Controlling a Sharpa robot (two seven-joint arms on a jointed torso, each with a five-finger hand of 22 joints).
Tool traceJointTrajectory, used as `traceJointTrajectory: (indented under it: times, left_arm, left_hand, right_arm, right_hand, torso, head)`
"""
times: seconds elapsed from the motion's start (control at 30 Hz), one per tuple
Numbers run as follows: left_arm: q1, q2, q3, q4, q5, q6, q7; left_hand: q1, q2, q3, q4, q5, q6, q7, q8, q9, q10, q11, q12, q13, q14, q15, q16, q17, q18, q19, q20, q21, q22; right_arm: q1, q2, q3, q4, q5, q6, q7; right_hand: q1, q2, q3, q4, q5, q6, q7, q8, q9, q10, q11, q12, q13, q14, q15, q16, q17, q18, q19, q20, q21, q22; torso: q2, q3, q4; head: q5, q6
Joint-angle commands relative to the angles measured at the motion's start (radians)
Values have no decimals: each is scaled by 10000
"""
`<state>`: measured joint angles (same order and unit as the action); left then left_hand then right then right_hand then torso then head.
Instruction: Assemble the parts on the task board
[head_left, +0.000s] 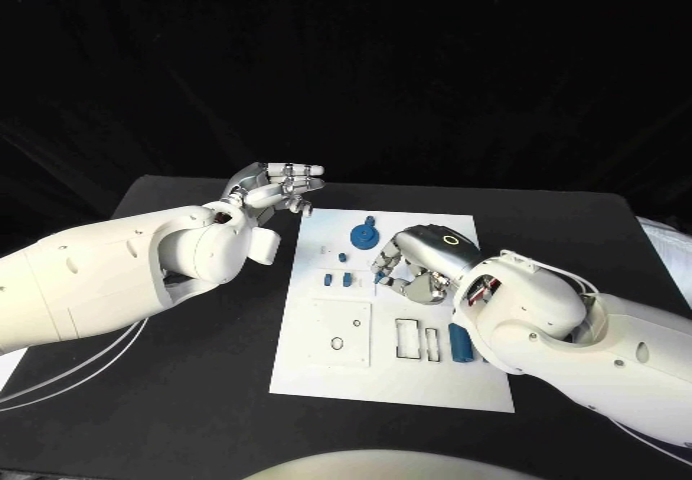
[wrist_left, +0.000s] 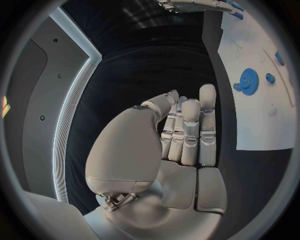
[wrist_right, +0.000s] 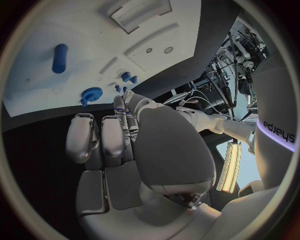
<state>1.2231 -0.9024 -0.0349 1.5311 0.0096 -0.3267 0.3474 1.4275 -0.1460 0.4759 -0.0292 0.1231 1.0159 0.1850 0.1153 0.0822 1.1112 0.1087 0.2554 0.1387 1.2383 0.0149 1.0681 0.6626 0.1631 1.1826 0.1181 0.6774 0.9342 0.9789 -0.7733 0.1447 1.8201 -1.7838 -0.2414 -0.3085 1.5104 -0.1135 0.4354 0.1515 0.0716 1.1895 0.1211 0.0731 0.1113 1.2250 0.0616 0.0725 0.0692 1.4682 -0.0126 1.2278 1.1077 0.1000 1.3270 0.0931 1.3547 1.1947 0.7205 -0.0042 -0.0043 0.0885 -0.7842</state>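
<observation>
A: What's hard to make out?

B: The right hand (head_left: 415, 265) covers the middle of the white task board (head_left: 346, 375). Just which small blue piece its curled fingers grasp, I cannot tell.

A: Any writing?

B: None readable on the board.

A: And the left hand (head_left: 274, 185)?

B: It hangs over the black table (head_left: 188, 420), just past the board's far left corner, fingers together and nearly straight, holding nothing.

A: The parts?

B: A blue gear (head_left: 365, 236) lies at the far end; a blue cylinder (head_left: 462, 343) lies near the right edge.

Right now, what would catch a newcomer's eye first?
The white board in the middle of the black table, with a blue gear near its far end. The right hand holds a small blue piece, while the left hand hangs beyond the board's far left corner.
</observation>
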Motion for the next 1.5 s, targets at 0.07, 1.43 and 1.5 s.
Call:
traceJointTrajectory:
  times: [0.07, 1.43, 1.5]
  left_arm:
    - [3, 39, 6, 16, 44, 210, 30]
    - [3, 106, 6, -7, 44, 308, 1]
    - [3, 108, 6, -11, 44, 315, -3]
  left_hand:
    - [19, 54, -73, -3, 3, -30, 6, 31, -14, -66, -32, 48, 13, -42, 22, -41, -9, 171, -61, -28, -30, -8]
    - [4, 80, -126, -2, -1, -59, 20, 37, -23, -117, -15, 84, 21, -65, 38, -54, -51, 170, -73, -17, -73, -35]
    - [4, 80, -126, -2, -1, -59, 20, 37, -23, -117, -15, 84, 21, -65, 38, -54, -51, 170, -73, -17, -73, -35]
  right_arm:
    - [-252, 260, -103, -99, -337, 181, 169]
    - [-725, 1029, -457, -767, -550, 837, 168]
    - [-725, 1047, -465, -811, -562, 862, 150]
  right_hand:
    - [-116, -16, 63, -32, 22, 11, 22, -2, 11, 42, 34, -57, -16, 320, -28, 45, -15, -169, 55, -10, 34, -11]
    - [-194, -22, 133, -149, 148, -26, 65, -35, 16, 13, 68, -74, -37, 312, -3, 54, -38, -158, 11, 7, 19, -49]
    - [-194, -22, 133, -149, 148, -26, 65, -35, 16, 13, 68, -74, -37, 312, -3, 54, -38, -158, 11, 7, 19, -49]
  torso:
    - [9, 9, -16]
    - [11, 10, -10]
    - [10, 10, -8]
  head:
    - [333, -112]
    - [502, -372]
    - [502, -377]
